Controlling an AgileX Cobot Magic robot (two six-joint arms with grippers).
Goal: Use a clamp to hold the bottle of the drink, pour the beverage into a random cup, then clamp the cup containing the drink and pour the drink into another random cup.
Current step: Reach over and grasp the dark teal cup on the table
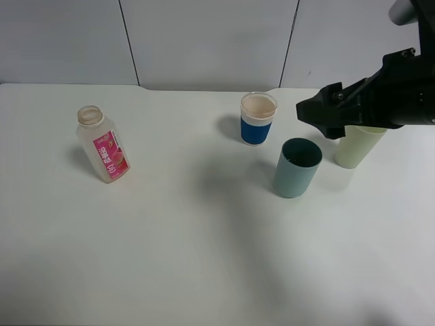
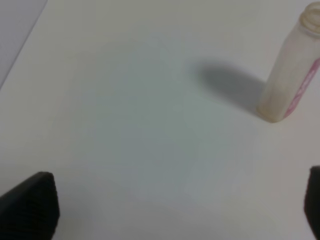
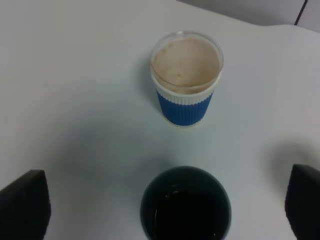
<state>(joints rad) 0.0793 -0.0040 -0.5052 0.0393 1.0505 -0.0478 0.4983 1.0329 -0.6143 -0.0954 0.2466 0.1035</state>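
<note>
The drink bottle (image 1: 102, 144) stands open-topped at the left of the table, translucent with a pink label; it also shows in the left wrist view (image 2: 290, 75). A blue-sleeved cup (image 1: 258, 119) holds a pale pinkish drink, as the right wrist view (image 3: 186, 80) also shows. A teal cup (image 1: 297, 166) stands in front of it (image 3: 186, 205); its dark inside is hard to read. A cream cup (image 1: 357, 146) is partly hidden behind my right arm. My right gripper (image 1: 316, 115) hovers open above and to the right of the teal cup (image 3: 167, 200). My left gripper (image 2: 175, 200) is open and empty, well away from the bottle.
The white table (image 1: 170, 238) reaches back to a grey panelled wall (image 1: 204, 41). The three cups stand close together at the right, the cream one nearest the right edge. The left arm is outside the exterior high view.
</note>
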